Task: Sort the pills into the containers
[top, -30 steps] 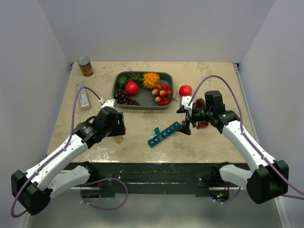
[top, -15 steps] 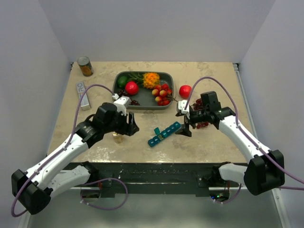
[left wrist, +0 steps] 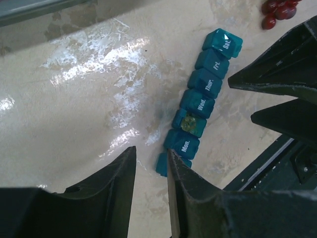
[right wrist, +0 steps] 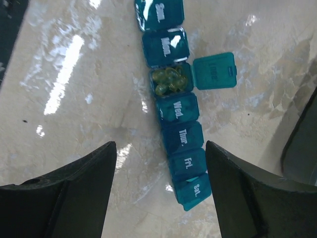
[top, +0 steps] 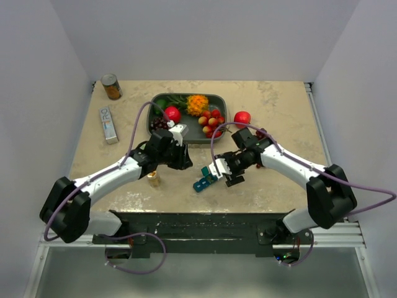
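Containers (right wrist: 177, 110), one teal strip of day-labelled cells, are lying on the beige surface (right wrist: 74, 99) near its middle, on the near side of the grey tray (top: 224, 105) and between the two arms. The cell between "Mon." and "Wed." is standing open, its lid flipped aside, with yellowish pills (right wrist: 170, 81) sitting inside; the other lids are lying shut. From overhead, most of the strip is hiding beneath the right pincer (top: 224, 175), and only its near-left end is showing. The right wrist view is cutting off the "Sun." cell at its top edge, and in the left wrist view a finger is covering part of that same end. Over the strip the right pincer is hovering with fingers spread wide, gripping nothing. Close to the strip's near-left end the left pincer (left wrist: 151, 151) is hanging, fingers parted by a narrow gap, also empty. Red fruit (left wrist: 277, 9) is peeking in at that view's top corner, too cropped to identify.
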